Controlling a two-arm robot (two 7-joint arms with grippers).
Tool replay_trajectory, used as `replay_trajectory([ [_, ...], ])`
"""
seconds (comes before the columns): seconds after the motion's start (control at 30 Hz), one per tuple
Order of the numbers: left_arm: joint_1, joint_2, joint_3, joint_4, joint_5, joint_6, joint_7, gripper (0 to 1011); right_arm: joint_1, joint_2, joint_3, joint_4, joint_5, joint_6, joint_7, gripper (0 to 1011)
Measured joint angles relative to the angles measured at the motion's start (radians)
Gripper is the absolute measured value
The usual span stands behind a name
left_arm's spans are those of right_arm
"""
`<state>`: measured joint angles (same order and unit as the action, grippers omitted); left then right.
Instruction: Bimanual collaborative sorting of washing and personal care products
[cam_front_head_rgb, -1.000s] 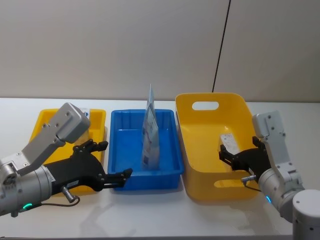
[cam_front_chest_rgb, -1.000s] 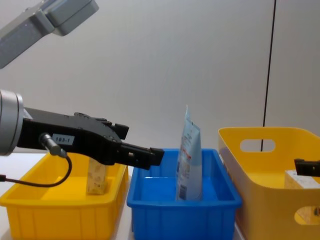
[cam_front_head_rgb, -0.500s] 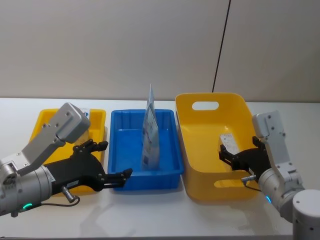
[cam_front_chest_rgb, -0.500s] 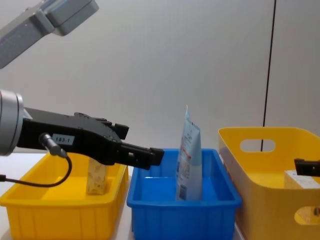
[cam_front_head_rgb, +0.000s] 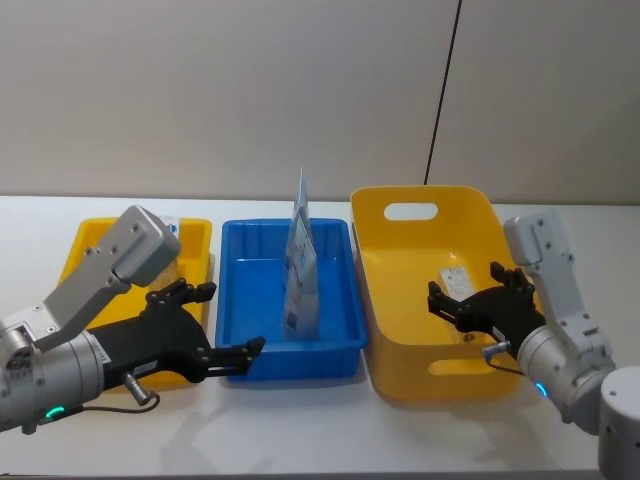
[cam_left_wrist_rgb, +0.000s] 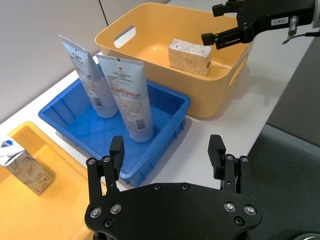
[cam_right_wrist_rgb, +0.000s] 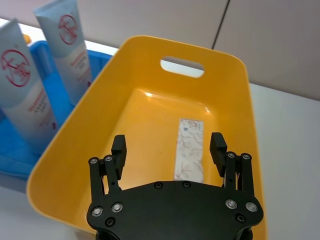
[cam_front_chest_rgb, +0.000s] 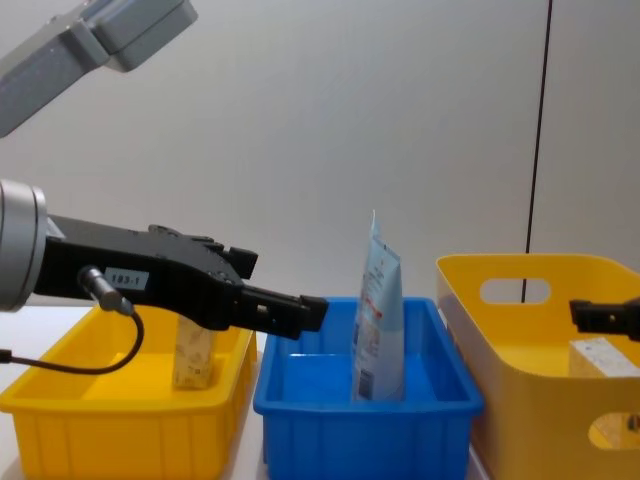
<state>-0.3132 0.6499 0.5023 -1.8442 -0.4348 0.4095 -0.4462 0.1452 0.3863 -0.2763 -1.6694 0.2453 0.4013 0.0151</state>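
Two pale blue-white squeeze tubes (cam_left_wrist_rgb: 129, 95) (cam_front_head_rgb: 302, 270) stand upright in the blue bin (cam_front_head_rgb: 340, 345). A speckled cream carton (cam_front_head_rgb: 455, 277) (cam_right_wrist_rgb: 189, 150) lies on the floor of the big yellow tub (cam_front_head_rgb: 420, 385). My right gripper (cam_front_head_rgb: 465, 290) (cam_right_wrist_rgb: 167, 142) hangs open just above that carton, its fingers spread either side of it and holding nothing. Another carton (cam_left_wrist_rgb: 27, 167) (cam_front_chest_rgb: 193, 355) stands in the low yellow bin (cam_front_head_rgb: 85, 240) on the left. My left gripper (cam_front_head_rgb: 232, 318) (cam_left_wrist_rgb: 166, 145) is open and holds nothing, hovering near the blue bin's front left corner.
The three containers stand side by side on a white table (cam_front_head_rgb: 300, 420), with a bare strip along the front edge. A grey wall with a black cable (cam_front_head_rgb: 440, 100) rises behind them.
My right gripper has moved forward and leftward over the carton in the yellow tub. The left arm, tubes and cartons have stayed put.
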Motion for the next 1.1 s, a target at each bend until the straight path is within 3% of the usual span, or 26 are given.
replay_trajectory([
  [0.57, 0.0, 0.0, 0.0, 0.0, 0.0, 0.0, 0.0, 1001, 0.062, 0.036, -0.007, -0.043, 0.064, 0.034, 0.173, 1003],
  [1.1, 0.0, 0.0, 0.0, 0.0, 0.0, 0.0, 0.0, 1001, 0.086, 0.008, -0.041, -0.085, 0.068, 0.102, 0.207, 1003],
])
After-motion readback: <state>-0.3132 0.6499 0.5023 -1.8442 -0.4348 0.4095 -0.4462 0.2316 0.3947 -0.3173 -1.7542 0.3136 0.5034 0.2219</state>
